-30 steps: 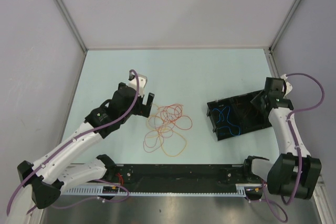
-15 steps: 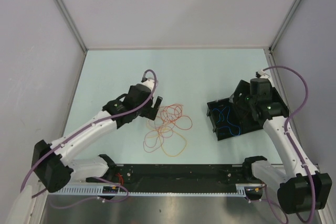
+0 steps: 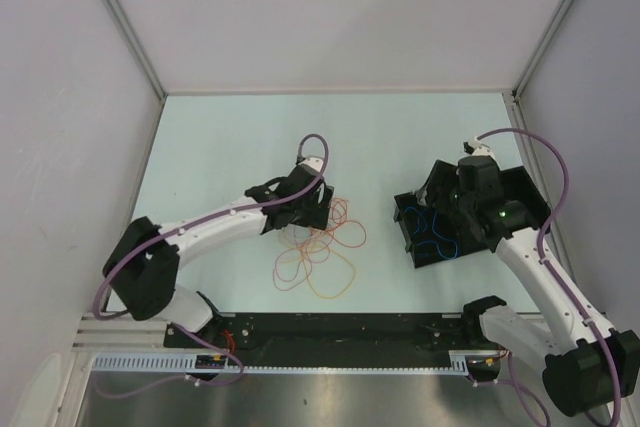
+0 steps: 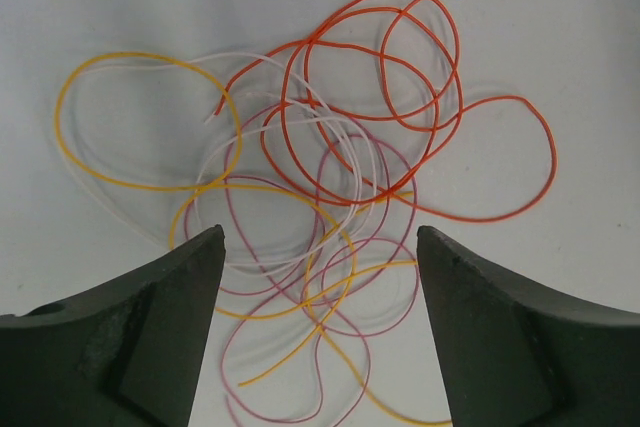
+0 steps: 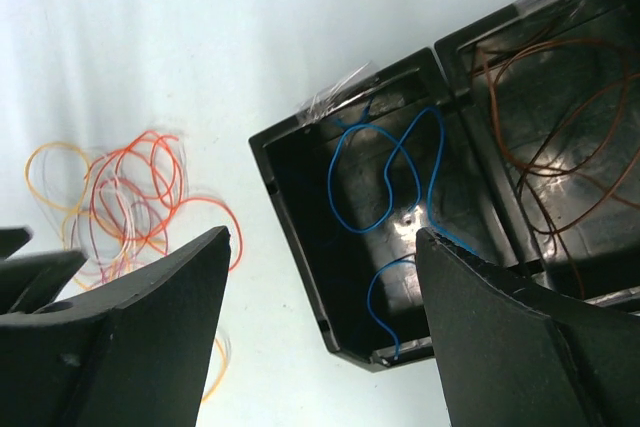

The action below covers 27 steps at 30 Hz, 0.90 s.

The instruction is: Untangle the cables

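Since the right gripper (image 5: 322,235) has parted wide above the tray (image 5: 290,237), the brown cable (image 5: 432,162) lies released inside, at 3 o'clock from the tangle (image 4: 345,152). Meanwhile the left gripper (image 4: 320,237), wide and empty, has come over the tangle; probably the next strand follows.

Bright, even light from overhead, and the pale table (image 3: 400,137) takes it flat, with only soft shadows under the arms. At the left claw (image 4: 320,237) the view is crisp. The cables (image 4: 330,162) ahead of it are sharp, each with a faint, soft-edged shadow running alongside. The claw's own fingers (image 4: 130,337) read near-black, hardly any detail, a touch soft. Over at the right claw (image 5: 322,235) there's glare: a white hotspot on the glossy floor of the black tray (image 5: 285,212), just ahead of the right finger, and more sheen further right. Left of that claw the tangle is fairly sharp.
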### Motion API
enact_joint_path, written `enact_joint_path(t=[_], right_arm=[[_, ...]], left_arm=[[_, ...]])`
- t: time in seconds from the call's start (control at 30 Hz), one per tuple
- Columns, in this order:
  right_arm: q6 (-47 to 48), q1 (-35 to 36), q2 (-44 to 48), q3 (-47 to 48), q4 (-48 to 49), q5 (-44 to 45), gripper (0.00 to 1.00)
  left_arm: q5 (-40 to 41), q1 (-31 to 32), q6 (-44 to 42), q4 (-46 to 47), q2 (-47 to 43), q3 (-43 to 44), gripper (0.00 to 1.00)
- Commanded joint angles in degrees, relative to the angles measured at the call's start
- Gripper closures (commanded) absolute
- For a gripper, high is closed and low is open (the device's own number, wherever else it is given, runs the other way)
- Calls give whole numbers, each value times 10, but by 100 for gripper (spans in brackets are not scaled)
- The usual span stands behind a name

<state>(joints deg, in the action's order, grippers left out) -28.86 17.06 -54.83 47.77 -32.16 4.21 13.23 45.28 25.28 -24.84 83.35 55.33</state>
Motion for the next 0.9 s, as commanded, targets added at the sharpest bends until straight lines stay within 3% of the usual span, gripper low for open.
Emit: enact_joint_path(t=[0.0,0.03,0.37,0.63,0.87], right_arm=[[-5,8,31,-3,-6,-5,21],[-5,8,35,-6,-11,-4,21],[-1,8,55,-16,-21,-9,21],[-5,9,58,-20,-24,-9,22],[-5,9,53,-21,-24,-5,22]], left_arm=[[3,3,50,59,39,13,21],[3,3,53,61,44,12,26],[26,-2,57,85,92,1,31],[14,-16,50,113,112,-8,53],[5,-21,47,127,127,-11,66]])
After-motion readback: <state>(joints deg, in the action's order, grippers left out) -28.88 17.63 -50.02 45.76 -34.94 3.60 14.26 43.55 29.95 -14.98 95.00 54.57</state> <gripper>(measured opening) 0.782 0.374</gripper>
